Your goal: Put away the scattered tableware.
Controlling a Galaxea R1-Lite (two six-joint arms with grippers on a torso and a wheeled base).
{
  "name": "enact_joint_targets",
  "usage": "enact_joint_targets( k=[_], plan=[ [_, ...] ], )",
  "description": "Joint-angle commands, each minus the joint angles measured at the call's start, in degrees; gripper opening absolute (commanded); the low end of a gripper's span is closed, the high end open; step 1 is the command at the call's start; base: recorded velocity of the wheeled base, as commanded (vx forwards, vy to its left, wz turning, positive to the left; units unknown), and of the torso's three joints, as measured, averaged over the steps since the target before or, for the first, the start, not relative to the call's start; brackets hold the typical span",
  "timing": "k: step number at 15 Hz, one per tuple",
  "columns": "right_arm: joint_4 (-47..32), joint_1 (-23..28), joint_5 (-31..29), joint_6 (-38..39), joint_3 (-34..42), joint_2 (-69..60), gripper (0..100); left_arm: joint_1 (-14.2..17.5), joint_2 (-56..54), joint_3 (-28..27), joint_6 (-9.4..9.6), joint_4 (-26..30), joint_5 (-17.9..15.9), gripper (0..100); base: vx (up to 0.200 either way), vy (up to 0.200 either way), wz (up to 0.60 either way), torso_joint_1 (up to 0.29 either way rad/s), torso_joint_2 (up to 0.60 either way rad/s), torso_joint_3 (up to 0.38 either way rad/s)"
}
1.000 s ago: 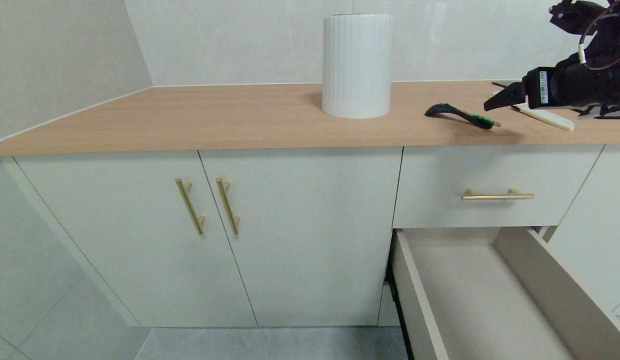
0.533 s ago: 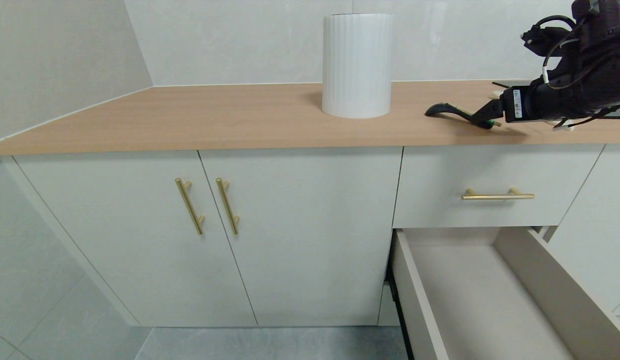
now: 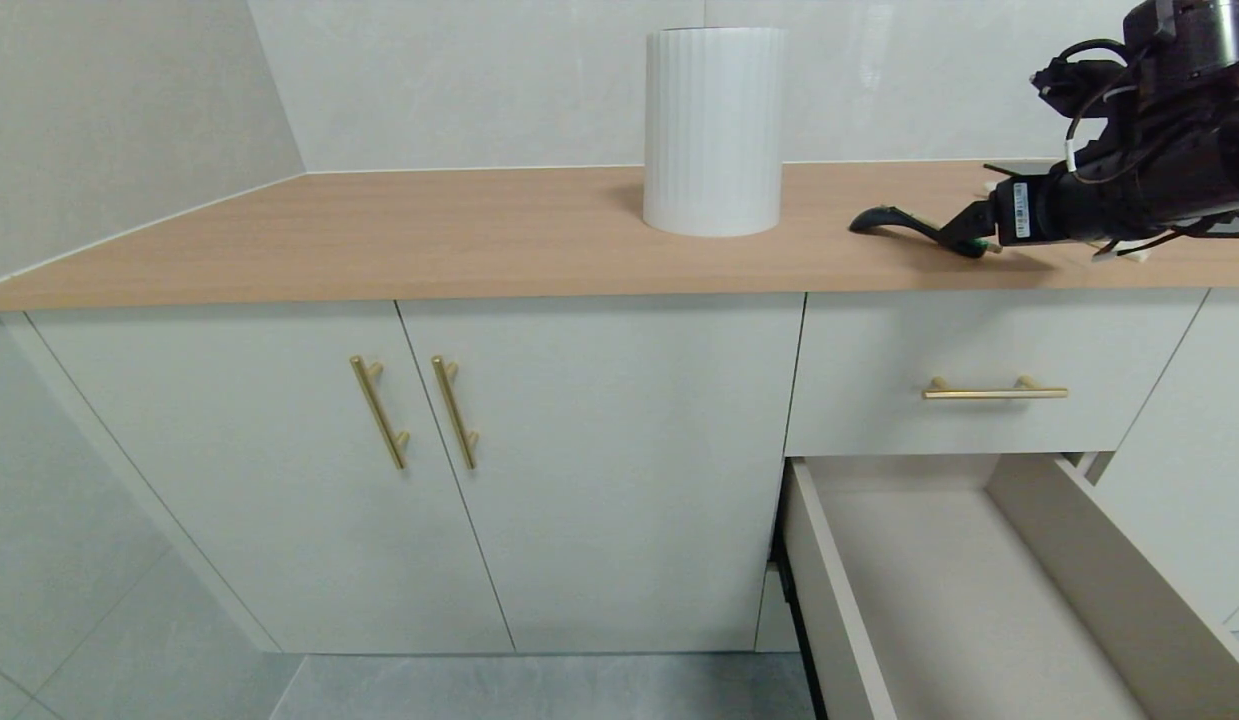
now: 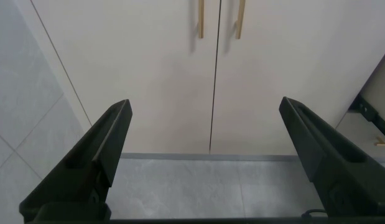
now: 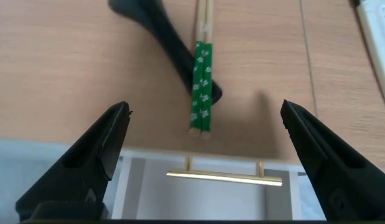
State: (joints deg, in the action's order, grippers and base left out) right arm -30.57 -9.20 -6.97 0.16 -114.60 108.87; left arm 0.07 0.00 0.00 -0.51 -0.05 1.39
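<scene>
I see a wooden table (image 3: 429,230) running along a pale tiled wall, with white cabinets beneath it. My right hand (image 5: 201,162) is low over the table's right end, near the front edge, with its two dark fingers spread wide. In the gap between them lie a pair of chopsticks (image 5: 201,93) with green patterned ends, and neither finger touches them. The chopsticks cross over the handle end of a black spoon (image 5: 161,37), which lies on the table with its bowl pointing towards a tall white ribbed canister (image 3: 714,130). The canister stands upright near the back wall, well apart from the spoon. A cream utensil (image 5: 372,31) lies on the table just to the right of the chopsticks; my arm hides much of it in the head view.

Below this end of the table is a shut drawer with a gold bar handle (image 3: 994,390). Under that, a lower drawer (image 3: 809,560) is pulled out.

My left hand (image 4: 204,162) hangs low in front of the double cabinet doors (image 4: 214,74), fingers spread and holding nothing. The grey floor tiles show beneath it.
</scene>
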Motion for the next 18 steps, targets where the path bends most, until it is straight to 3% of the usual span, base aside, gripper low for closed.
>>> enact_joint_targets(
  k=[1, 9, 10, 18],
  plan=[
    [0.1, -0.1, -0.2, 0.1, 0.0, 0.5, 100, 0.0, 0.1, 0.0, -0.02, 0.0, 0.0, 100, 0.0, 0.0, 0.0, 0.0, 0.0, 0.0],
    [1.2, -0.3, -1.0, 0.3, 0.0, 1.3, 100, 0.0, 0.0, 0.0, -0.02, 0.0, 0.0, 100, 0.0, 0.0, 0.0, 0.0, 0.0, 0.0],
    [1.2, -0.3, -1.0, 0.5, 0.0, 1.4, 0, 0.0, 0.0, 0.0, -0.02, 0.0, 0.0, 100, 0.0, 0.0, 0.0, 0.0, 0.0, 0.0],
    [1.1, -0.3, -1.1, 0.5, 0.0, 1.4, 0, 0.0, 0.0, 0.0, -0.02, 0.0, 0.0, 100, 0.0, 0.0, 0.0, 0.0, 0.0, 0.0]
  ],
)
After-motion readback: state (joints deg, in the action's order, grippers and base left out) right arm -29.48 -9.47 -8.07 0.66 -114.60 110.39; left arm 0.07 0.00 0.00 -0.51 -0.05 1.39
